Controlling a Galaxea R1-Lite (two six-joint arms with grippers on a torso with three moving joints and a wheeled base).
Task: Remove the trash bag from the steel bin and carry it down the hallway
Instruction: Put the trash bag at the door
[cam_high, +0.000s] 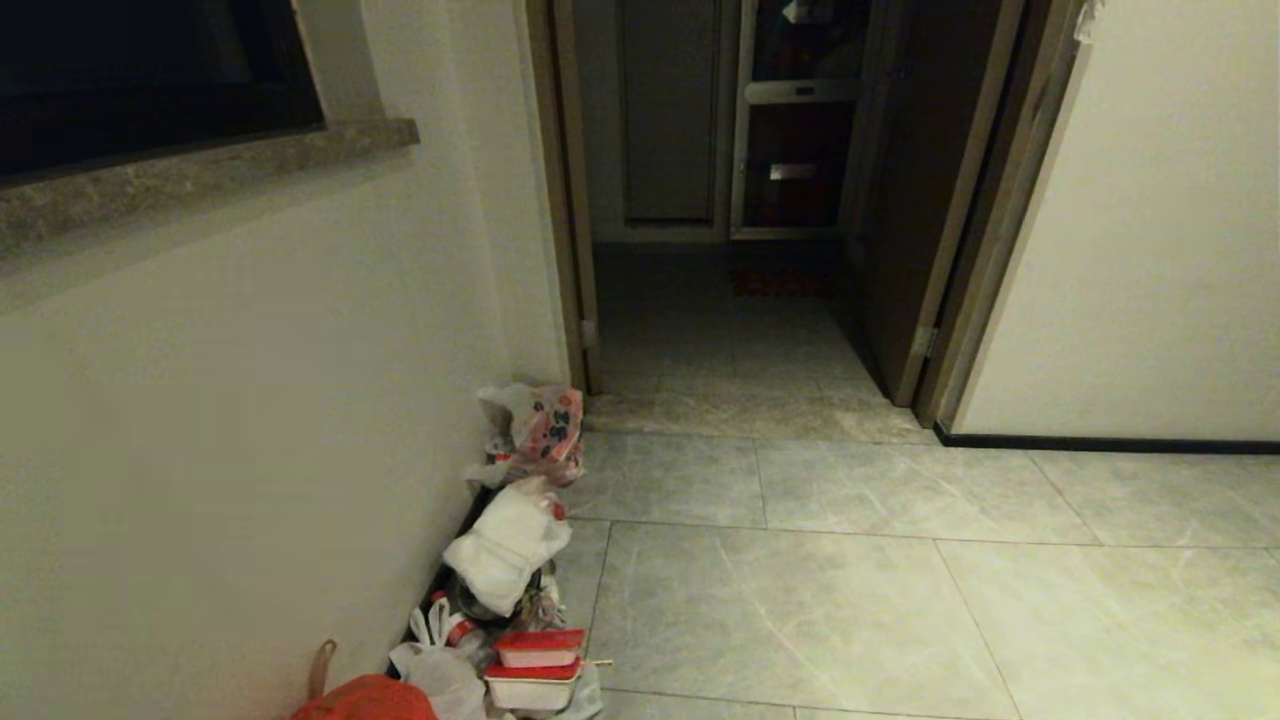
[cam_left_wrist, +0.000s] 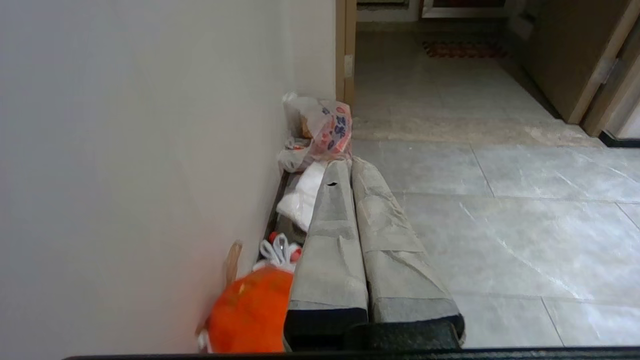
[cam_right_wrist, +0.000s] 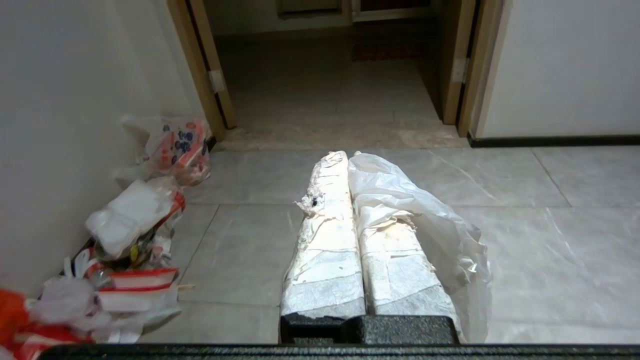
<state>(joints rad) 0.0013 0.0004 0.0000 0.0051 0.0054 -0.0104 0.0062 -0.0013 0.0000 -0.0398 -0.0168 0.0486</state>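
Rubbish lines the foot of the left wall (cam_high: 250, 400): an orange bag (cam_left_wrist: 250, 312) nearest the robot, stacked red-lidded food boxes (cam_high: 535, 665), a lumpy white bag (cam_high: 505, 545), and farthest along, a white bag with red and blue print (cam_high: 540, 425) by the wooden door frame (cam_high: 570, 200). Judging by the row, this is a dumping spot kept tight to the wall so the tiled floor (cam_high: 850, 600) stays passable.

The left gripper (cam_left_wrist: 350, 165) points level down the hallway (cam_high: 720, 330), its two taped fingers pressed flat together with nothing between them. The rubbish row lies just off its left side, the printed bag close past its tips. It looks parked, not working.

Further right, the right gripper (cam_right_wrist: 347, 157) holds the same level, forward-pointing pose, jaws fully closed. The trash bag (cam_right_wrist: 430, 225), thin and translucent whitish, is nipped between its fingers and drapes over the right finger, hanging loose down that side. That pinch seems chosen so the bag rides along as the base drives; the rubbish sits well off to this gripper's left, the open doorway straight ahead of its tips.

The steel bin shows in no view, so the bag appears already out and the carry is the step in hand. Neither arm enters the head view.
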